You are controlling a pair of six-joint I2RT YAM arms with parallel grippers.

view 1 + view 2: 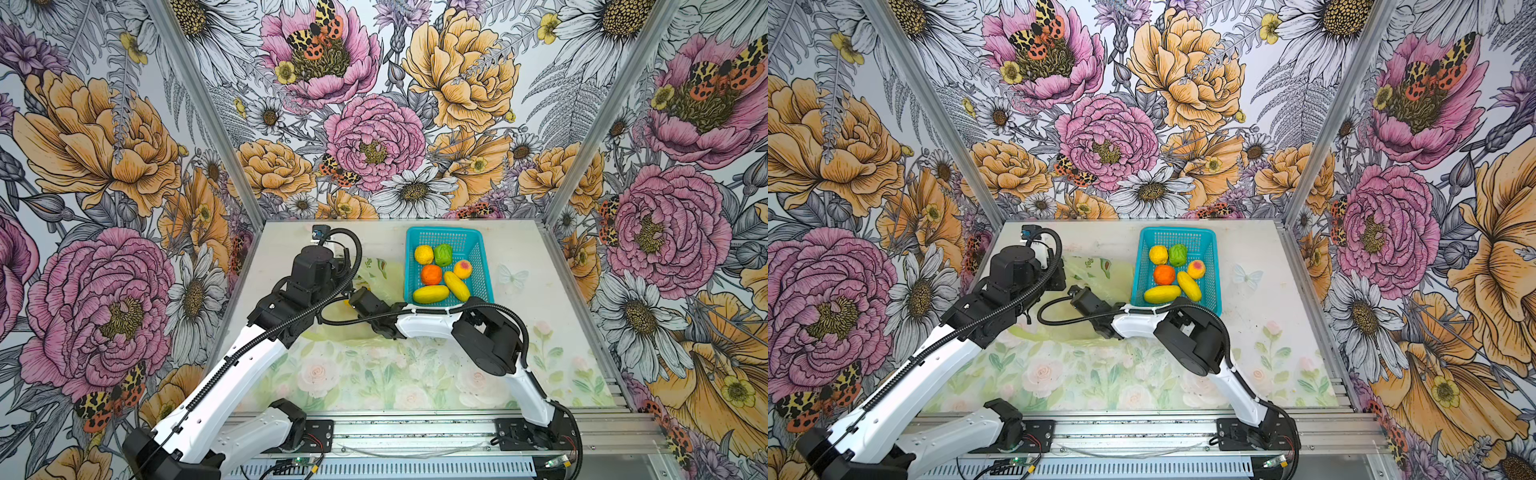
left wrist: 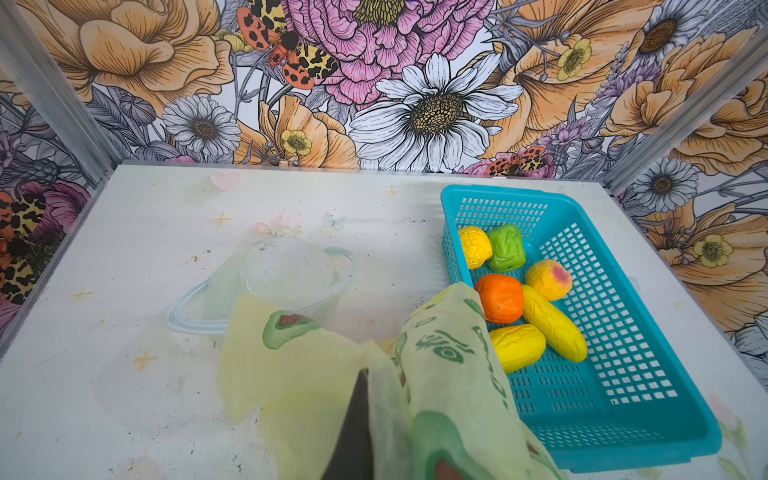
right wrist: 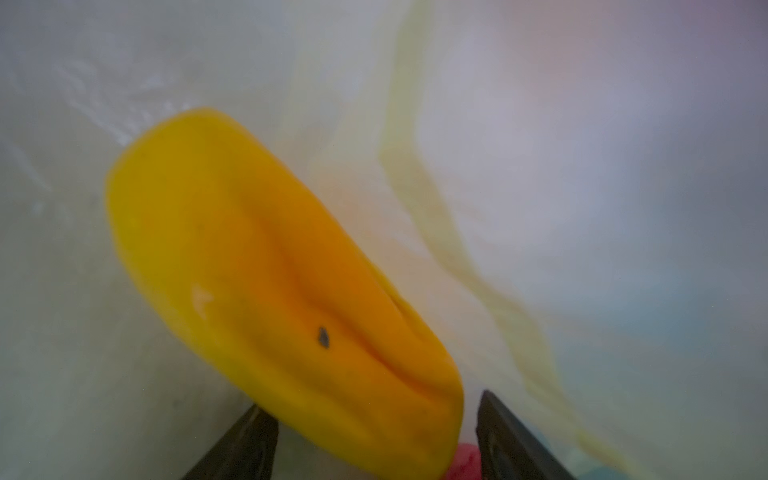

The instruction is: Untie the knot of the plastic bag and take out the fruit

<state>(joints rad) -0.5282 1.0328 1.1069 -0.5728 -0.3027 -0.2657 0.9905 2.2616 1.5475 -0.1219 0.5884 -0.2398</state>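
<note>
The right pincer (image 3: 370, 403) is deep inside the bag (image 2: 299, 374), its jaws apart and straddling the end of a long yellow fruit (image 3: 257, 266). A sliver of gap shows on one side, so I judge the fruit not yet clamped. A red fruit (image 3: 465, 463) peeks out just beyond it. The left pincer (image 2: 358, 399) is closed on the bag's film and holds the mouth up. The bag lies on the surface (image 1: 540, 332) just beside the basket (image 1: 478, 243), where six fruits already lie. The knot is nowhere in view, and with the bag gaping, the untying looks done. The step in hand is taking out fruit, and it looks near its end. The next move calls for closing squarely on the yellow fruit and drawing it back through the mouth without snagging film. It then goes across to the basket while the left pincer holds the mouth lifted.
</note>
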